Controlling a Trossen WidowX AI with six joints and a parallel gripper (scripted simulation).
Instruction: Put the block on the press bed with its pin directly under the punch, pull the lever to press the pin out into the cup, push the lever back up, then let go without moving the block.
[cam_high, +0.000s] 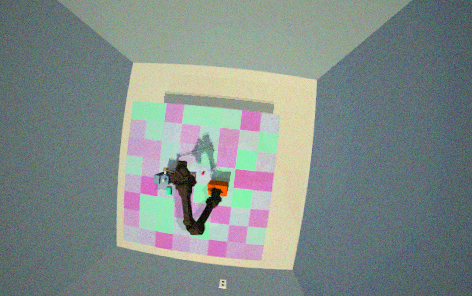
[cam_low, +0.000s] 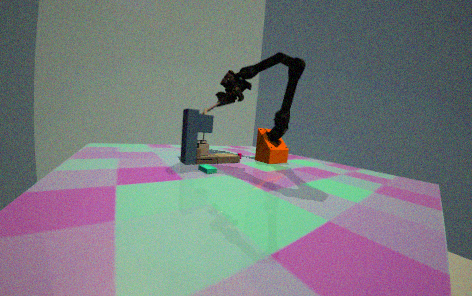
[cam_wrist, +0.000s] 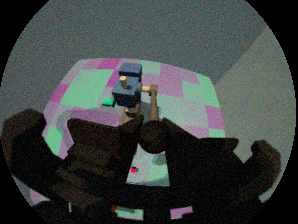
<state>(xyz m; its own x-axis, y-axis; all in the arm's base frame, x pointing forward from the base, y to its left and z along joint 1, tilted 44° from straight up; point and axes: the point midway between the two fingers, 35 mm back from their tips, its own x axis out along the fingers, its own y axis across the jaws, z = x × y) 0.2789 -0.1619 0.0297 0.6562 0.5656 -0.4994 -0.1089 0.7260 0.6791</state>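
The blue-grey press (cam_high: 161, 179) (cam_low: 190, 136) (cam_wrist: 127, 93) stands upright. Its brown lever (cam_low: 212, 107) (cam_wrist: 154, 107) slopes up from the press head towards the arm and ends in a dark round knob (cam_wrist: 152, 137). My gripper (cam_low: 219, 99) (cam_wrist: 152, 119) is shut on that knob, above and to one side of the press head. The tan block (cam_low: 202, 150) sits on the press bed, below the thin punch (cam_low: 203, 136). The punch tip is close over the block; exact alignment is too small to tell. The pin and the cup cannot be made out.
A low tan base (cam_low: 225, 158) extends from the press towards the orange arm mount (cam_high: 218, 188) (cam_low: 271, 149). A green piece (cam_high: 169, 190) (cam_low: 207, 169) (cam_wrist: 107, 102) lies beside the press. A small pink-red thing (cam_high: 203, 173) (cam_low: 240, 155) (cam_wrist: 133, 170) lies between press and mount.
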